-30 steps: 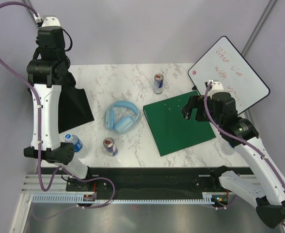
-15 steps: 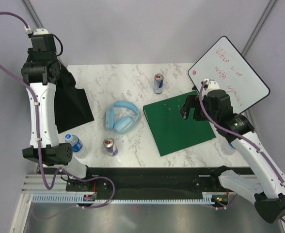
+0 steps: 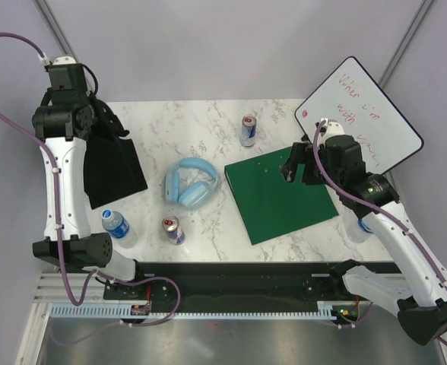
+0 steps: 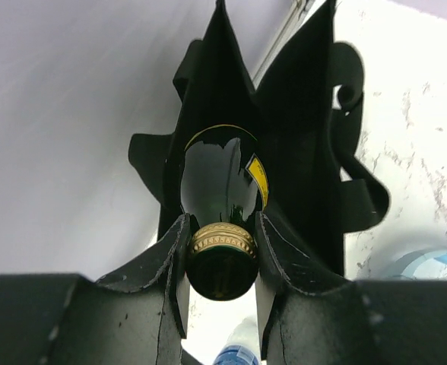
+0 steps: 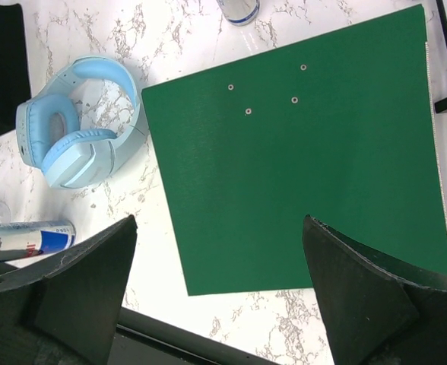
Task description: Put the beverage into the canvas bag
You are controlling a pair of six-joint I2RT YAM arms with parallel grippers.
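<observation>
At far left, canvas bag: black cloth lying on the left side of the marble table.
left gripper: clamped tight on the gold-capped neck of the beverage.
beverage: dark green bottle, body hanging down between the bag's cloth walls.
headphones: blue, mid-table.
right gripper: jaws spread wide, holding nothing, above the green board.

Black canvas bag, dark gold-collared bottle
</observation>
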